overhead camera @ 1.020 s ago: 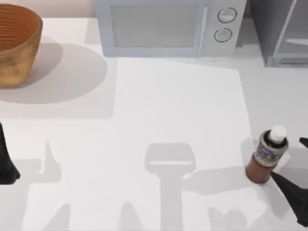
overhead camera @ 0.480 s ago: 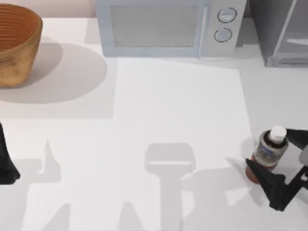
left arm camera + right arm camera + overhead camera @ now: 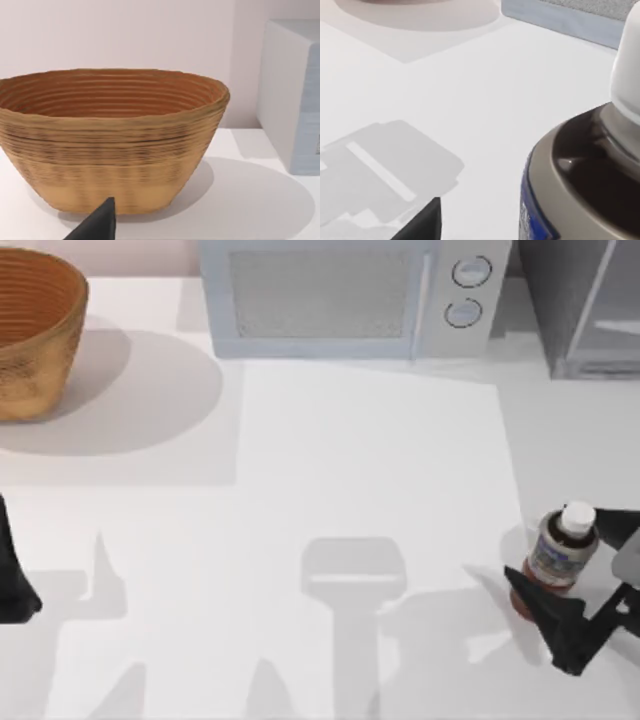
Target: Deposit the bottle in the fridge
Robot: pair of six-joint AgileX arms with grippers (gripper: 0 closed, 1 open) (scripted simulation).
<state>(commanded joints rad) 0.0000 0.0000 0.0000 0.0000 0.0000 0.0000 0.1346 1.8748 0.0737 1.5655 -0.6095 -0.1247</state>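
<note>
1. We're bracketing the bottle (image 3: 560, 558) at lower right w/ the right gripper (image 3: 585, 565): jaws open, holding nothing.
2. We're not squeezing it; it's standing upright on its own.
3. Left gripper (image 3: 12, 585) is idling at left edge.

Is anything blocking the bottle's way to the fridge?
Nothing visible does. The bottle stands upright near the table's right edge, between the right gripper's fingers. Only bare table lies between it and the fridge at the back right. The microwave sits off to the side.
</note>
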